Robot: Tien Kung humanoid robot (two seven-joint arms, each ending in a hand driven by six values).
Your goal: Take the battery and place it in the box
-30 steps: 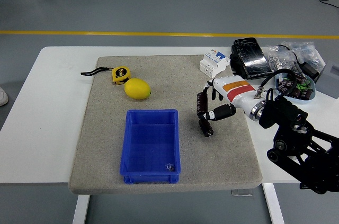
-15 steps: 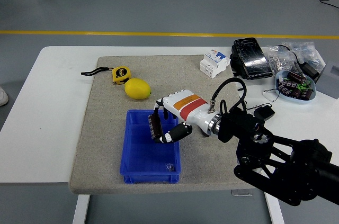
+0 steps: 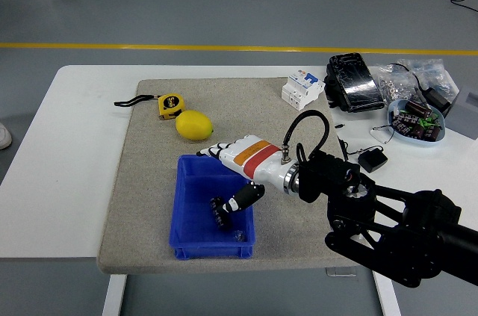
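Right hand (image 3: 228,172), white with a red-orange band: over the blue plastic box (image 3: 187,215), fingers stretched out flat to the left, thumb angled down, holding nothing. Dark cylindrical battery (image 3: 218,212): lies inside the box at its near right part, just beside the thumb tip, apart from the fingers. Box sits on the grey felt mat (image 3: 142,181) on the white counter (image 3: 60,152). Yellow lemon (image 3: 194,125) and yellow tape measure (image 3: 169,105): on the mat, far of the box.
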